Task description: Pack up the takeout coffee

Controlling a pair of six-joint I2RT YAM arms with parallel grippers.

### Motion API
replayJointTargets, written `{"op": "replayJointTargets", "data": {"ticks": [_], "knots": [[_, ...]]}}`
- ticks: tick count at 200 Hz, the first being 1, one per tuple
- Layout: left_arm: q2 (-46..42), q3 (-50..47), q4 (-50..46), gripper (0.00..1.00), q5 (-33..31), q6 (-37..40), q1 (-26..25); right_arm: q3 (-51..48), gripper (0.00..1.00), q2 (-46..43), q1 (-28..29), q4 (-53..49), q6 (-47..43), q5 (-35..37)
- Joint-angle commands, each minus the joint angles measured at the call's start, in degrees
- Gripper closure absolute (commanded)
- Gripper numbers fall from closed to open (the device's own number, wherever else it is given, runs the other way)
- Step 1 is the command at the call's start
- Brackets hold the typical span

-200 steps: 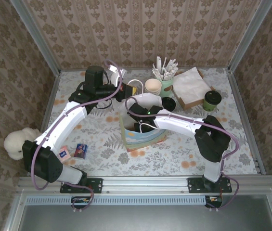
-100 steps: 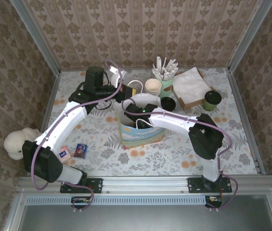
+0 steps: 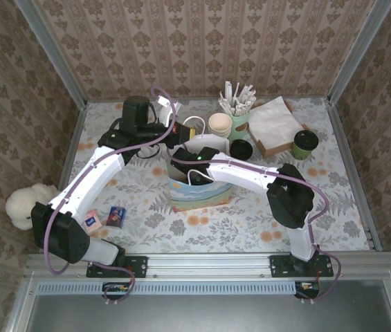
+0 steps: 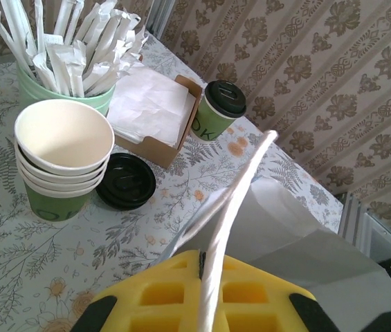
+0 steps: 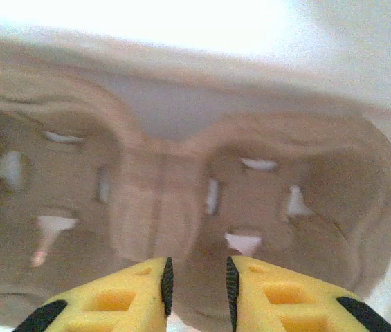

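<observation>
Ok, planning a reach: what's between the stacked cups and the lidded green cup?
The cardboard napkin box, in the left wrist view; the black lid sits just beside.

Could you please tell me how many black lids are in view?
2. One black lid caps the green cup beside the napkin box; the other lid lies flat beside the stacked cups, and more may be nested under it.
</observation>
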Motion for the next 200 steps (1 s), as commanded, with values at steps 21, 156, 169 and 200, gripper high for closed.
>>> {"op": "replayJointTargets", "data": {"ticks": [21,156,169,200], "knots": [[-2.36,-0.04,-1.37,1.00,-0.81,1.60,-0.07,-2.62,0.67,-0.68,0.06,0.37,-1.03,-0.13],[-2.89,-0.51,-0.15,1.00,0.48,0.10,-0.16,-9.07,0.61,-0.90,-1.45,7.36,0.28,-2.29],[-3.32,-0.86,-0.11,1.00,0.28,0.11,-0.21,-9.36,0.60,-1.48,-1.49,7.82,0.83,-2.58],[-3.78,-1.33,-0.54,1.00,-0.01,0.88,-0.16,-9.01,0.58,-4.50,-1.45,8.49,0.53,-2.55]]}}
